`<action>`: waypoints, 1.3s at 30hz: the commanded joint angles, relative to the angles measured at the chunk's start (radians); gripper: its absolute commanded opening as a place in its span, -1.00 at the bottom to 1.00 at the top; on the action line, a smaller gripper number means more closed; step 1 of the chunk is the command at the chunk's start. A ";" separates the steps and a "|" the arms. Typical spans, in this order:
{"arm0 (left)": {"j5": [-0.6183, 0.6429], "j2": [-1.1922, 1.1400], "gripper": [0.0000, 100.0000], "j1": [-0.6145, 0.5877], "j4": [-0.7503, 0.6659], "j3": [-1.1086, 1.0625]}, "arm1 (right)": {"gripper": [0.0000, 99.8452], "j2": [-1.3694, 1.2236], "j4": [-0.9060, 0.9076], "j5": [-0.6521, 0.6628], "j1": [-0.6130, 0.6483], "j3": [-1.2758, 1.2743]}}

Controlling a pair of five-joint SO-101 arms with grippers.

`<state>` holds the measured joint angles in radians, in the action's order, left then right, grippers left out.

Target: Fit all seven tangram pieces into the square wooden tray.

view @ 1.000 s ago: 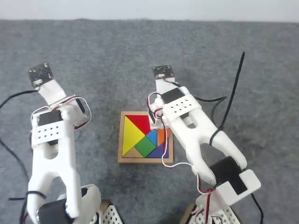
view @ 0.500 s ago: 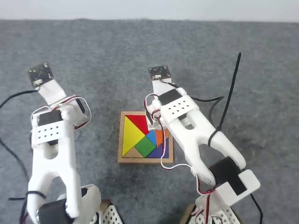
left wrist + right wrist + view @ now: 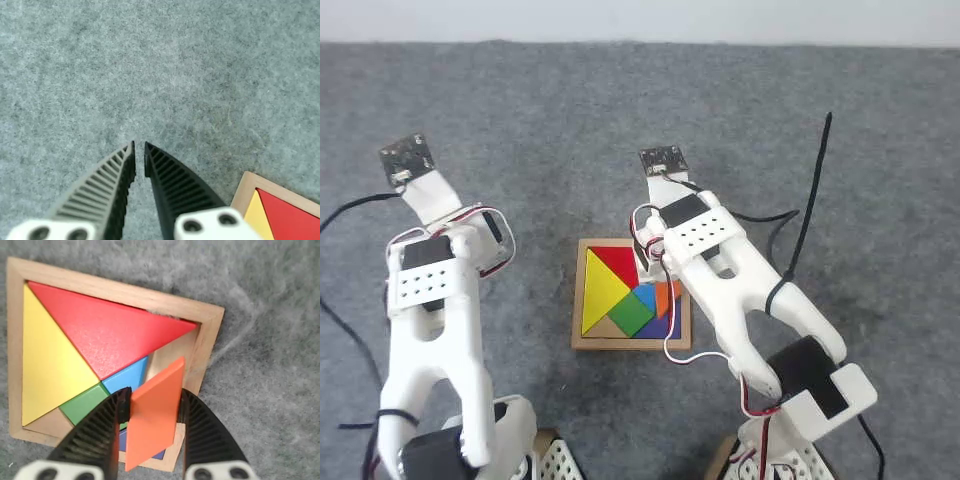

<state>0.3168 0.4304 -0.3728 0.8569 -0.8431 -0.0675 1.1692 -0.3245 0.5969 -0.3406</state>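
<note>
No legible text, apparently.

- The place looked like a robotics lab or hobby test bench.
- Two white plastic arms, the left arm [image 3: 425,300] and the right arm [image 3: 730,270], stood side by side with bare circuit boards [image 3: 406,152] and loose cables [image 3: 810,200].
- Grey felt [image 3: 520,110] covered the table, with a plain pale wall [image 3: 640,20] behind.
- A square wooden tray [image 3: 620,343] of coloured puzzle pieces lay between the arms.
</note>
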 commanded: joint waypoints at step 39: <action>-0.009 0.031 -0.93 0.002 -0.020 0.005 | -0.98 0.007 -0.019 -0.041 -0.031 0.006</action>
<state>0.3168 0.4304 -0.3728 0.8569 -0.8431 -0.0675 1.1646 -0.3291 0.5938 -0.3406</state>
